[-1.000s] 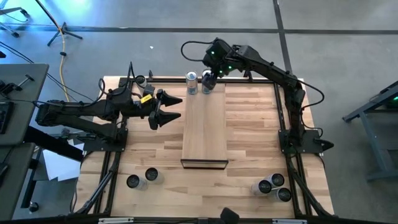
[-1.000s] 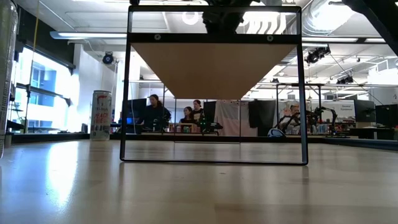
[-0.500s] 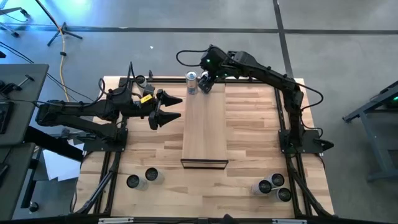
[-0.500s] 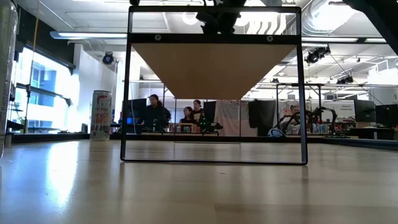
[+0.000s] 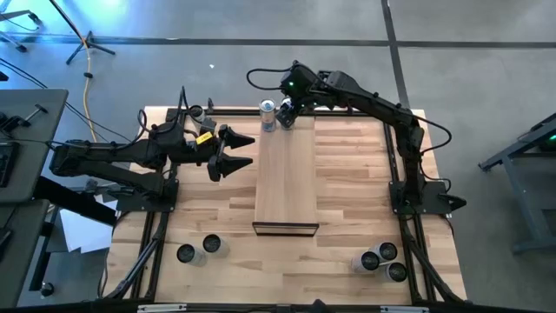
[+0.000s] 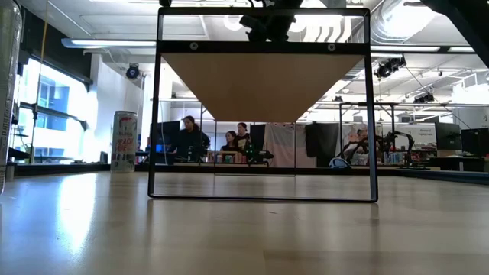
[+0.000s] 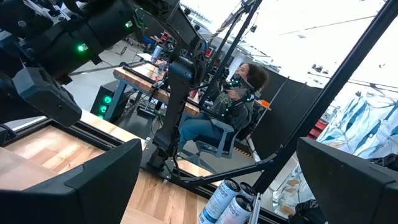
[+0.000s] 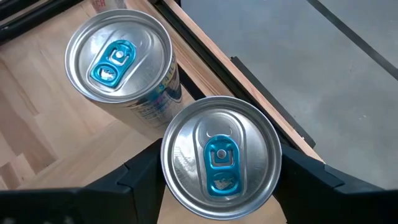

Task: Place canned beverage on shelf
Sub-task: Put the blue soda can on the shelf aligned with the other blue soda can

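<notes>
The 2 cans at the far end of the shelf (image 5: 286,178) have printed sides and bare metal lids: the can (image 8: 219,157) between the right gripper's (image 8: 211,180) matt black fingers (image 8: 146,171) has a glossy silver lid with a blue pull tab, as does the neighbouring can (image 8: 119,55) beside it. The shelf is smooth, pale, matt wood; the tabletop (image 5: 347,187) around it is striped butcher-block wood with a faint sheen.
</notes>
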{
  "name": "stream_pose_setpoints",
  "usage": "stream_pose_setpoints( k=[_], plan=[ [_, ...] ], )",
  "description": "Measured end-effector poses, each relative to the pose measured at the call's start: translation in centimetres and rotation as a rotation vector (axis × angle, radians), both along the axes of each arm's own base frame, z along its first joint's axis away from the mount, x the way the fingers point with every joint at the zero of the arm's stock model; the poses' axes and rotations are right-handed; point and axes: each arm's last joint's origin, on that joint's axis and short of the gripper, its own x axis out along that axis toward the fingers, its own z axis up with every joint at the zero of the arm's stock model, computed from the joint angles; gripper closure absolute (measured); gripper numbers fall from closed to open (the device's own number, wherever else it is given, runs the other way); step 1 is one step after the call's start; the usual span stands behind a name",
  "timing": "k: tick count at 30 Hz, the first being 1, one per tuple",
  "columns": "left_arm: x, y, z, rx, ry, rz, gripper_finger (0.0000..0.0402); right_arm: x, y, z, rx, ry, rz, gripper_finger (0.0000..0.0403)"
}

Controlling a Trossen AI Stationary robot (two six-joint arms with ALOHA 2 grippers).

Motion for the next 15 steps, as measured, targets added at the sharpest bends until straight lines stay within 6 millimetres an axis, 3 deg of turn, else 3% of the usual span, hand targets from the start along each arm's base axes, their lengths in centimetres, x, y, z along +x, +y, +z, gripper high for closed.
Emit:
stream_pose_setpoints(
  k=[15],
  plan=[
    [0.00, -0.01, 0.00, 0.000, 0.000, 0.000, 0.0002, -0.03, -0.04, 0.01, 0.034, -0.028, -0.056, 0.0162]
  ],
)
